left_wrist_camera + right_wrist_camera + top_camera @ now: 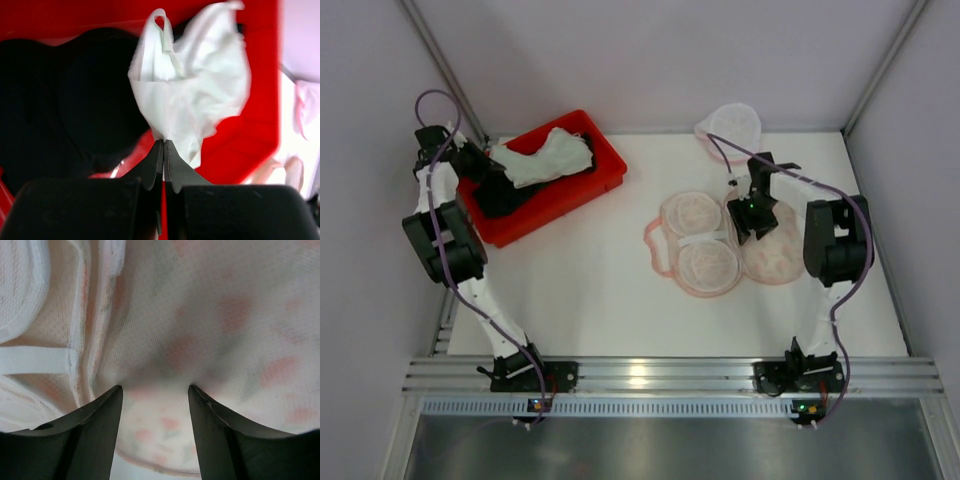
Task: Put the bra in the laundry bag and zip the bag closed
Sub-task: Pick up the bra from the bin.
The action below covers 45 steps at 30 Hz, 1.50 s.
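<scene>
The black bra lies in the red bin, to the left of a white garment. In the top view it shows as a dark patch in the bin. My left gripper is shut on the lower edge of the white garment, inside the bin. The round white mesh laundry bag lies at the table's back edge, right of the middle. My right gripper is open, its fingers pressing down on peach patterned fabric.
Three peach oval patterned pieces with pink trim lie joined together at the table's middle right, under the right gripper. The red bin stands at the far left. White enclosure walls close in on both sides and the back.
</scene>
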{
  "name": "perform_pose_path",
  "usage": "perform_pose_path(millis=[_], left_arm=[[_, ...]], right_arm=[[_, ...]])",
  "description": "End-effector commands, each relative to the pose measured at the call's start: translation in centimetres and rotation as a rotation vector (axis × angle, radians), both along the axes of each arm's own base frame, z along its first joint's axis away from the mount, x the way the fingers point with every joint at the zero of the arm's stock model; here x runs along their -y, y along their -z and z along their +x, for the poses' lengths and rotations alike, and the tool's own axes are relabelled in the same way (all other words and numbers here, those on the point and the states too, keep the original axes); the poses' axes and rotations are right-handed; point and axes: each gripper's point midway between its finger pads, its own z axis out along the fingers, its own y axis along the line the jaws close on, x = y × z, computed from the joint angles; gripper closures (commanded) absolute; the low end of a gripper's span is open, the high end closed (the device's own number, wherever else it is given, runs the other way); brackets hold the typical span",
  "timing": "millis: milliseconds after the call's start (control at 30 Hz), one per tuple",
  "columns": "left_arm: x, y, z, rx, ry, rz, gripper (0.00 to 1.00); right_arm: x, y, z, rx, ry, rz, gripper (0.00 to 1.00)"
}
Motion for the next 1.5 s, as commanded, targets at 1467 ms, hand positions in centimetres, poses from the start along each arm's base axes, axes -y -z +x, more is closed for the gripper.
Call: perform_pose_path(millis=[1467], left_arm=[[26.7,-26.9,-24.6,0.889,0.84,0.307,1.0]], right_arm=[[-19.5,-3.2,0.7,0.163,-0.524,0.414,0.25]])
